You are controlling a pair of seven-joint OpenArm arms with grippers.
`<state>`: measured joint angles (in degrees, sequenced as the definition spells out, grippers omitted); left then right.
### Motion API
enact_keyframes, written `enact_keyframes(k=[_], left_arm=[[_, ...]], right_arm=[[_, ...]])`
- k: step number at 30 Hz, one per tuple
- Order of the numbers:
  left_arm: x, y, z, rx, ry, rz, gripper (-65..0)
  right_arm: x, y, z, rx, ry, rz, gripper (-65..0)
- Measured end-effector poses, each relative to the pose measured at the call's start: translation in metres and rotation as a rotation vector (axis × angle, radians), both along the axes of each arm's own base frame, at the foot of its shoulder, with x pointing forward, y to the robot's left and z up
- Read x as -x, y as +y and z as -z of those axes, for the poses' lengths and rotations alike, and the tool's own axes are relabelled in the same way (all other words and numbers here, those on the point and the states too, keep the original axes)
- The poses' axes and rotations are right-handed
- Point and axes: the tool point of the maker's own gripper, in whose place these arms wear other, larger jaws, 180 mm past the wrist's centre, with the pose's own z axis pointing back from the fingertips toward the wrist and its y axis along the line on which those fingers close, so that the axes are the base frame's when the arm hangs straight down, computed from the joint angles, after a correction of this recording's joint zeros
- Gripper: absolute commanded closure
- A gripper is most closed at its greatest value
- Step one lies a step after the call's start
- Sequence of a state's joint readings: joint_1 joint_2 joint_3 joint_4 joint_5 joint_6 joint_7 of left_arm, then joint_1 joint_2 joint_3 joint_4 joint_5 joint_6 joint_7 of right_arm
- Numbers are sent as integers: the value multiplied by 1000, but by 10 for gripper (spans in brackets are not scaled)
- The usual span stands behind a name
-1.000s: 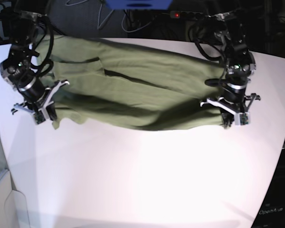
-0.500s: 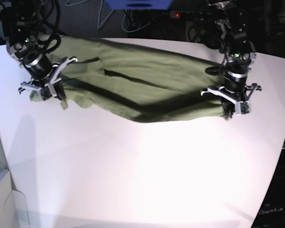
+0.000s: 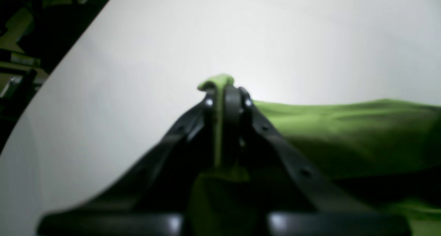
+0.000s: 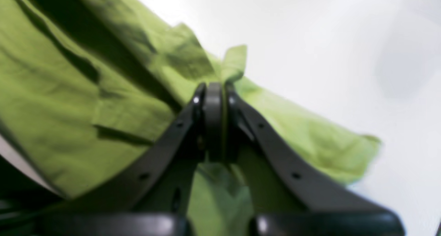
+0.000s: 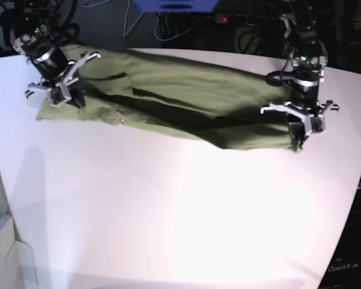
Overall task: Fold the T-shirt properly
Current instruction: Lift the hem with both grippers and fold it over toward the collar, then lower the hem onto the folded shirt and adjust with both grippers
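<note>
Now | T-shirt (image 5: 186, 102) spans both hands | left hand (image 5: 299, 139) pinches hem | right hand (image 5: 66, 99) pinches edge

White table (image 5: 168, 205), dark cables (image 5: 138, 18) behind its far edge

Left claw (image 5: 302, 136) and right claw (image 5: 59, 99) both clamped tight, arms far apart, wrists angled downward.
</note>
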<state>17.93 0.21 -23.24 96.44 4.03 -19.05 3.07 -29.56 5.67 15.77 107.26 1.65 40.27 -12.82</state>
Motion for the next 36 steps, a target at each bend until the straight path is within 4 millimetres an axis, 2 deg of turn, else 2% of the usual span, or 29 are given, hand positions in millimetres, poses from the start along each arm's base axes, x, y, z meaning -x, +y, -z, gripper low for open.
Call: enact_keyframes(k=[6,13,19,25,28,36], left_arm=[[8,-24,4,24,11,135,-15],[12,-25,6,28,15,140,-15],[18,-16,9,22,28,122,-15],[32,0,14,10,53,84,-15],[41,1,20,9,78,83,-15],[41,-1,20,10,77,87,-15]], right_arm=[[3,-26,-3,33,-5,66,-1],[18,-52,-1,18,0,235,-1],[34,-49,8,-7,34,273,-1],[38,-46,10,-12,46,271,-1],[41,-43,13,-27,52,289,-1],[46,-40,15,-32,63,285,-9]])
